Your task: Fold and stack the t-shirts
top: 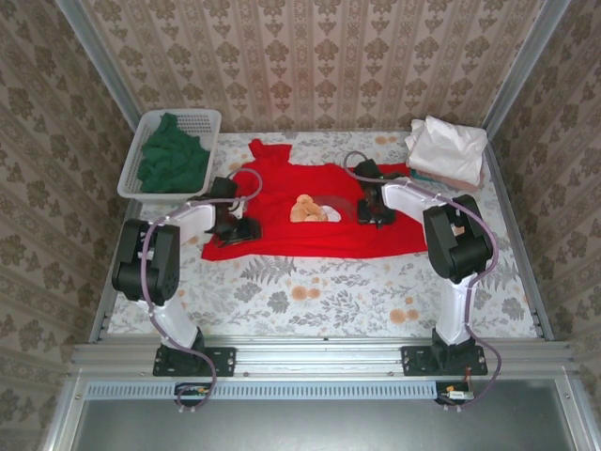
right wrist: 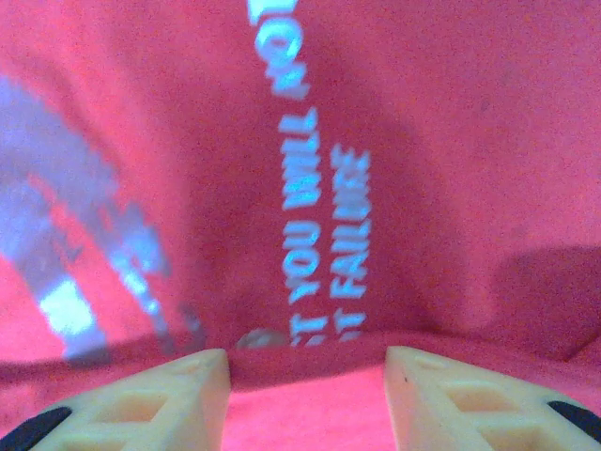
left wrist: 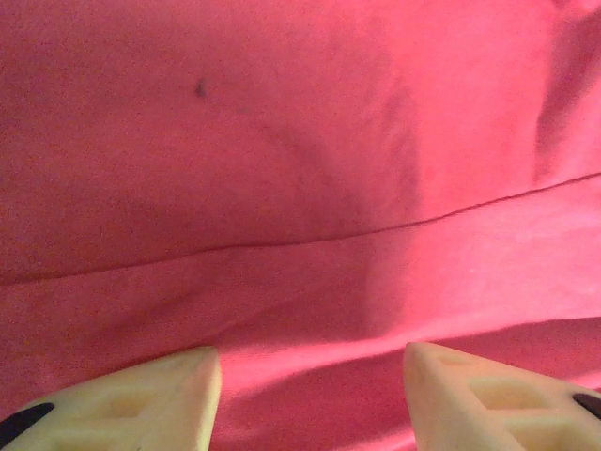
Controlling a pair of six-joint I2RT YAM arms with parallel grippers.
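A bright red t-shirt (top: 310, 237) with a bear print (top: 305, 209) lies spread across the middle of the table. My left gripper (top: 233, 228) is down on the shirt's left side. Its pale fingers stand apart over plain red cloth (left wrist: 282, 169), where a seam and a low ridge run across; the left gripper (left wrist: 313, 376) is open. My right gripper (top: 374, 214) is on the shirt's right side, open. In the right wrist view, a folded edge of the red cloth (right wrist: 451, 141) with white lettering (right wrist: 324, 225) lies just beyond the right gripper's (right wrist: 308, 376) fingertips.
A white mesh basket (top: 202, 117) at the back left holds a crumpled dark green t-shirt (top: 172, 162). A stack of folded white and pastel t-shirts (top: 446, 150) sits at the back right. Patterned walls close in three sides. Bare floral tabletop (top: 319, 296) lies in front of the red shirt.
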